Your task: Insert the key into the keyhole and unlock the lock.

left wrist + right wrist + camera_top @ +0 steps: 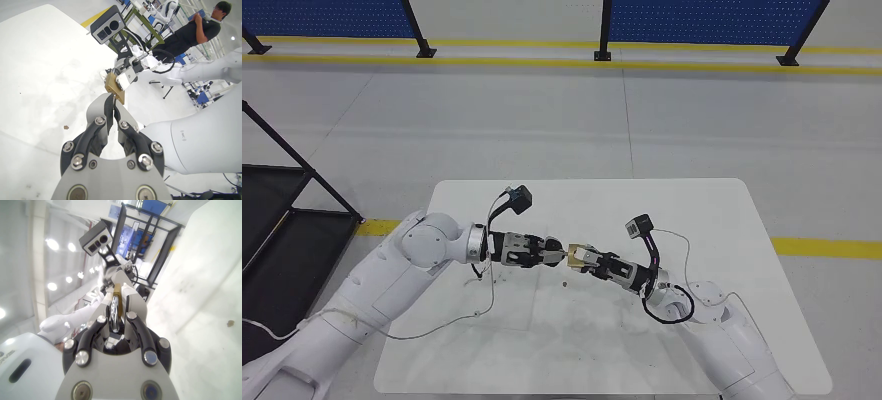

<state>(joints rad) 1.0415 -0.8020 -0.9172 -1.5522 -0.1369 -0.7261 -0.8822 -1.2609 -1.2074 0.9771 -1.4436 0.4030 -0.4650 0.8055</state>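
Top view, left gripper pinching key, right gripper clamping lock (table edges distant)

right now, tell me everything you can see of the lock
The lock is a brass-coloured padlock with a shiny silver shackle. It is held above the table, clamped across its body by the right end effector. The key, pinched in the left end effector, meets its keyhole face; how deep it sits I cannot tell.

Brass-gold lock w/ silver shackle, white table w/ brown specks.
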